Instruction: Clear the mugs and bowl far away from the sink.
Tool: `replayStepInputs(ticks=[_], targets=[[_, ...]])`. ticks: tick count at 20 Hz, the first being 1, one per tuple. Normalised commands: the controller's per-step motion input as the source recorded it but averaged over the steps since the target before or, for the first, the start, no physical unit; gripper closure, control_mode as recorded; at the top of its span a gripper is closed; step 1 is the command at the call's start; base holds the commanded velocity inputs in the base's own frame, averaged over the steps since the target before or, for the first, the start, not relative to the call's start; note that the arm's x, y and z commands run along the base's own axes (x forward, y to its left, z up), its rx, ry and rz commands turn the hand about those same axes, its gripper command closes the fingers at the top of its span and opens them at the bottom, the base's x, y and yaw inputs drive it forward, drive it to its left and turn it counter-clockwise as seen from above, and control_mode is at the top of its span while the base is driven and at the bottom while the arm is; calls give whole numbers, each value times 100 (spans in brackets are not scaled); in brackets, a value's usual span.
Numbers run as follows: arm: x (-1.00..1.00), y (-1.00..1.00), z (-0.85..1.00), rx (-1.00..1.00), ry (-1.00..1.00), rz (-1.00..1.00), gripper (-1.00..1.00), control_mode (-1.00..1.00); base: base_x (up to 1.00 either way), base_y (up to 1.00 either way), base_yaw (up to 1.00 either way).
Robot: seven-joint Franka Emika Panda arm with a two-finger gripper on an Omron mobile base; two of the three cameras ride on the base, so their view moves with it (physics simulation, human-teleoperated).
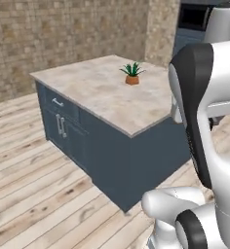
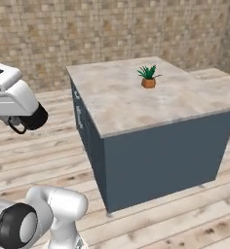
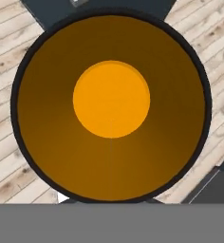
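While black mug (image 3: 111,107) is seen close under hand, orange inside up, above wood floor (image 3: 9,57), grip cannot be told. Island surface (image 2: 122,97) carries potted plant (image 2: 148,77). Placement judged pending; other items unseen.

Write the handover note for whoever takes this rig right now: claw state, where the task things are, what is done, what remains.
Claw: fingertips hidden in the hand view, so open or shut cannot be told. That view looks straight down into the black mug with the orange inside, very close, with wood floor beneath it; probably carried, not confirmed.
Island counter: carries a potted plant.
Done: cannot be judged from these views.
Left: confirm the grip, set the mug down far from the sink, then find the other mug and the bowl.
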Motion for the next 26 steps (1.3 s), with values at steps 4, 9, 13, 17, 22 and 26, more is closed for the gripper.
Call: replayStepInputs(ticks=[4,9,13,17,22,26], targets=[[0,0,0,0,0,0,100,100,92,-45,63],[0,0,0,0,0,0,100,100,51,-95,43],[0,0,0,0,0,0,100,100,21,-94,29],[0,0,0,0,0,0,100,100,84,-40,31],[0,0,0,0,0,0,100,100,99,-35,35],[0,0,0,0,0,0,100,100,79,-36,29]])
